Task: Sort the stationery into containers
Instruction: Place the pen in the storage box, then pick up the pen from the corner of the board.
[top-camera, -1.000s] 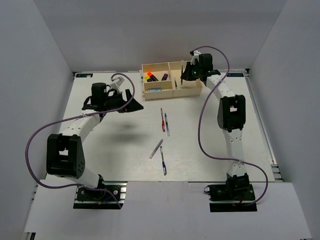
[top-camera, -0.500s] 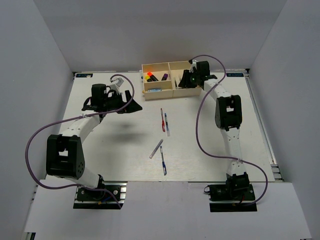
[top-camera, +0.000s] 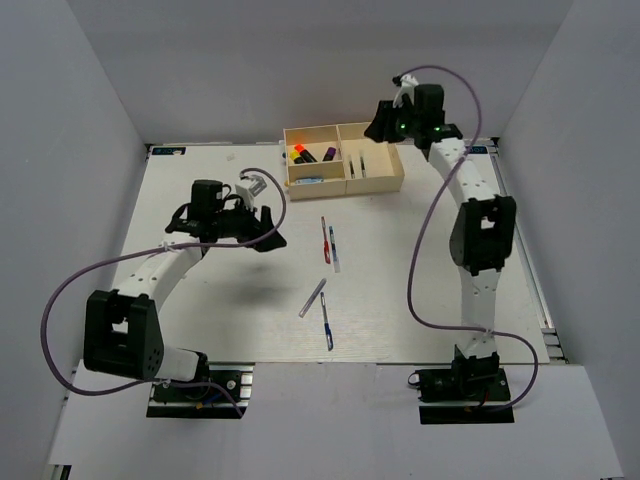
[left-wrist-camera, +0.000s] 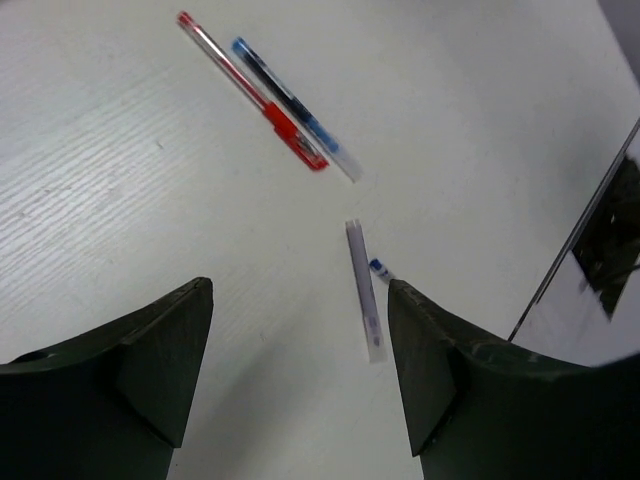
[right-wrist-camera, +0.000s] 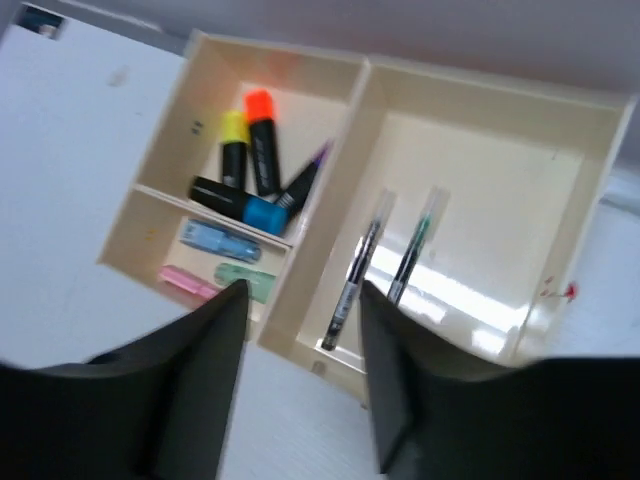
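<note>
- Left jaws: spread wide, gripping nothing, hanging above the table (top-camera: 420, 290) just left of the loose pens.
- In the left wrist view: dark fingers (left-wrist-camera: 150, 380) at both lower corners, bare table and pens between them.
- Right jaws: parted, nothing between them, raised above the far right end of the tray (top-camera: 375, 184).
- In the right wrist view: blurred fingers (right-wrist-camera: 190, 390) low in the picture, the tray's near wall showing in the gap.
- Out of the tray, on the table: four thin pens.
- Near the middle: a red pen (left-wrist-camera: 255, 95) and a blue pen (left-wrist-camera: 295, 105) side by side, almost parallel; touching or just apart, cannot tell.
- Closer to the arms: a clear pen (left-wrist-camera: 365, 295) alone at a slant, then a second blue pen (top-camera: 326, 335) nearer the table's edge, apart from it.
- In the tray's far left small compartment: four stubby black highlighters.
  - Standing lengthwise: a yellow-ended highlighter (right-wrist-camera: 233, 150), an orange-ended highlighter (right-wrist-camera: 262, 135) and a purple-tipped highlighter (right-wrist-camera: 305, 185).
  - Lying crosswise along the divider: a blue-ended highlighter (right-wrist-camera: 235, 203).
- In the near left small compartment: a pale blue piece (right-wrist-camera: 218, 240), a pink piece (right-wrist-camera: 185, 282) and a green piece (right-wrist-camera: 245, 278), close together.
- In the large right compartment: a black pen (right-wrist-camera: 355, 275) and a green pen (right-wrist-camera: 410, 245), side by side, toward the left wall.
</note>
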